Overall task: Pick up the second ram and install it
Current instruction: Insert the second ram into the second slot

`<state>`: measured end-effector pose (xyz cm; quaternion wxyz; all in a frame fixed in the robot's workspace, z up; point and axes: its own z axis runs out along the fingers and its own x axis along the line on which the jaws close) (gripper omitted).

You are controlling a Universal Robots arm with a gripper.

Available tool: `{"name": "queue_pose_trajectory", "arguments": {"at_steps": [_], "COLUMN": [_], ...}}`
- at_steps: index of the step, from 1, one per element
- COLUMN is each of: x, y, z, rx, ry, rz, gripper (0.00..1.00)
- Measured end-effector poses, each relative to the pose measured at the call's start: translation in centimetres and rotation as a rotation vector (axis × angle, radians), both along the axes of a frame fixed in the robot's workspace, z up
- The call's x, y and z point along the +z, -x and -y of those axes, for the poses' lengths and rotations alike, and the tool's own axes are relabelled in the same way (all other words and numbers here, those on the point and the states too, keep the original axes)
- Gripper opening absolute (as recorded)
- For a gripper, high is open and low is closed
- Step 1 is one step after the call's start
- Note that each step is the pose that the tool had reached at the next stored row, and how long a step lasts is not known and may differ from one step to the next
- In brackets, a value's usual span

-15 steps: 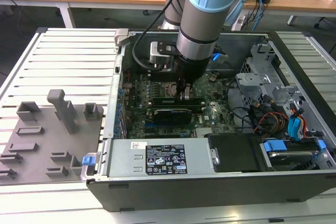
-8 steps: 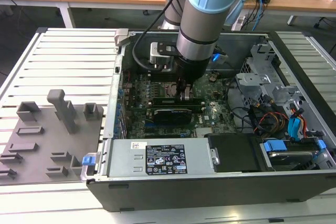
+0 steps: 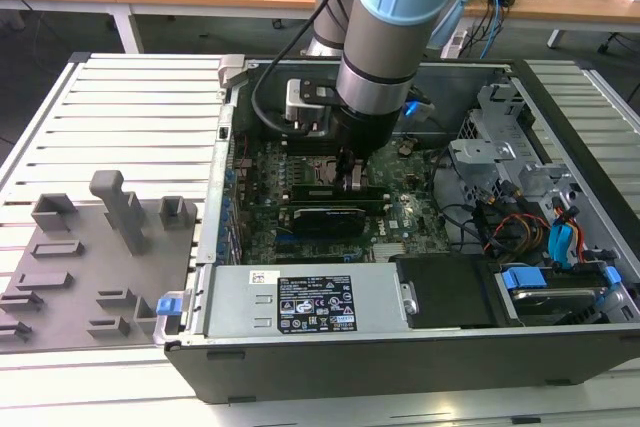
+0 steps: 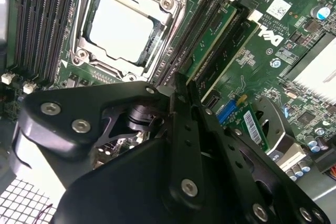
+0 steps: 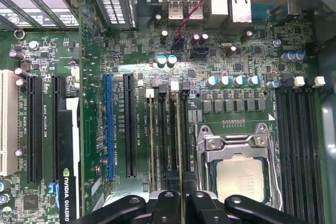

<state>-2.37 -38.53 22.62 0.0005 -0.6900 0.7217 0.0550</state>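
My gripper [image 3: 350, 179] reaches down into the open computer case, just to the exterior view's right of the square metal processor [image 3: 318, 169]. In the first wrist view its black fingers [image 5: 168, 204] close from both sides on a thin green stick seen edge-on, the second ram [image 5: 180, 145]. The ram stands upright along a black slot next to the processor socket [image 5: 240, 178]. In the second wrist view a labelled green piece of another board [image 4: 255, 127] shows to the right of the black finger parts. Another green stick [image 4: 212, 40] sits in a slot farther from the processor [image 4: 123, 30].
The case wall [image 3: 215, 197] rises at the exterior view's left of the motherboard. A grey tray with upright blocks [image 3: 120, 212] lies outside it. A black graphics card [image 3: 325, 219], loose cables [image 3: 500, 217] and the drive cage [image 3: 510, 137] crowd the board's other sides.
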Motion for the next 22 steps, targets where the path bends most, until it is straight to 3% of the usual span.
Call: {"name": "queue_pose_trajectory", "arguments": {"at_steps": [3, 8, 16, 18, 20, 22], "x": [-0.01, -0.17, -0.36, -0.37, -0.02, 1.04], "y": [0.0, 0.0, 0.0, 0.0, 0.0, 0.0], "z": [0.28, 0.25, 0.25, 0.24, 0.24, 0.16], "rx": [0.0, -0.001, -0.001, -0.001, -0.001, -0.001], "ry": [-0.0019, -0.0125, -0.0127, -0.013, -0.0124, -0.01], "rz": [0.0001, -0.0003, -0.0004, -0.0003, -0.0003, -0.0003], "gripper": [0.14, 0.14, 0.14, 0.22, 0.22, 0.22]}}
